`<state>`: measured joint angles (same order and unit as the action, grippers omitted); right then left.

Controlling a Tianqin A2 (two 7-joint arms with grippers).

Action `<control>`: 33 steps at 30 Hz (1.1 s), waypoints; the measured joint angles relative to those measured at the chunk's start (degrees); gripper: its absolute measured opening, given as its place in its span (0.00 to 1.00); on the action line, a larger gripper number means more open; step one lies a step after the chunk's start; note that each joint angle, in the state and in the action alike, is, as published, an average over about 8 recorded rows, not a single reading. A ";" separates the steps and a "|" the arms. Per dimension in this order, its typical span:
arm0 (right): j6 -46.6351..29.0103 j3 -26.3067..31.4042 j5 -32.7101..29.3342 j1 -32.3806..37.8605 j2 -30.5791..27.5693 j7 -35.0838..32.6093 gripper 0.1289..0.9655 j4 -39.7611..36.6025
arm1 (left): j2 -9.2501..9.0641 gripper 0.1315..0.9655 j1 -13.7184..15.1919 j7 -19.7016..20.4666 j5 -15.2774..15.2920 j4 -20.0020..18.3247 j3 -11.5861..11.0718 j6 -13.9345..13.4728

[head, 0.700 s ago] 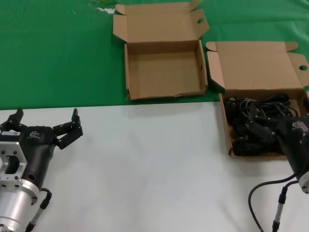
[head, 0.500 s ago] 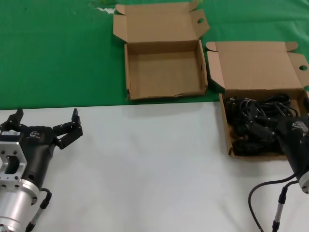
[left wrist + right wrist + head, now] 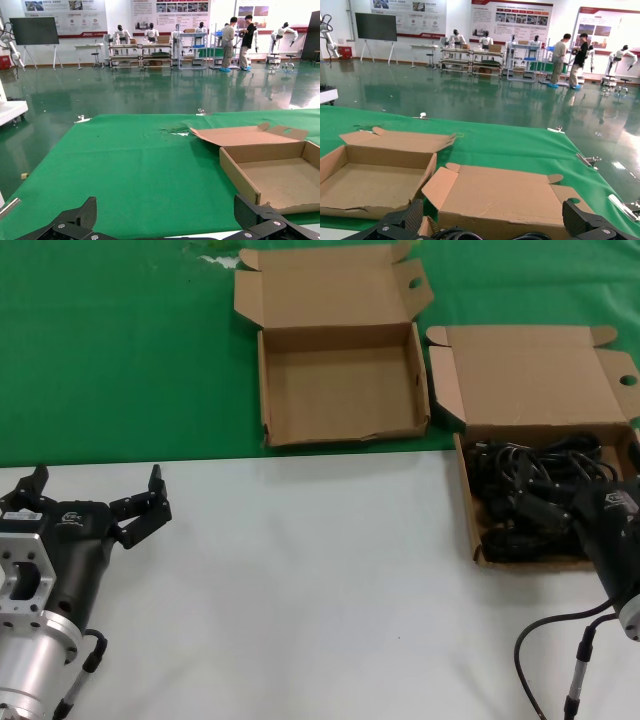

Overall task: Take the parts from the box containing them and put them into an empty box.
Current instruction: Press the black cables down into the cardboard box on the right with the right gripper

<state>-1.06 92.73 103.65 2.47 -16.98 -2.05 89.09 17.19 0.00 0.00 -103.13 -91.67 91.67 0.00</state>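
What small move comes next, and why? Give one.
Probably lower the right hand a little and close it on one of the parts. It hangs open over the cable-filled box without gripping a bundle, while the empty box holds nothing. The left hand waits open over the white surface.

Black cables point(image 3: 530, 495) in right box point(image 3: 467, 495)

brown boxes point(image 3: 340, 390), black cables point(image 3: 530, 495) (green cloth point(image 3: 120, 350))
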 joint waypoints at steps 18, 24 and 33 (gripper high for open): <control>0.00 0.00 0.00 0.00 0.00 0.00 1.00 0.00 | 0.00 1.00 0.00 0.00 0.00 0.00 0.00 0.00; 0.00 0.00 0.00 0.00 0.00 0.00 1.00 0.00 | 0.00 1.00 0.00 0.00 0.00 0.00 0.00 0.00; 0.00 0.00 0.00 0.00 0.00 0.00 1.00 0.00 | 0.00 0.99 0.00 0.00 0.00 0.00 0.00 0.00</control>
<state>-1.06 92.73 103.65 2.47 -16.98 -2.05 89.09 17.19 0.00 0.00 -103.13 -91.67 91.67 0.00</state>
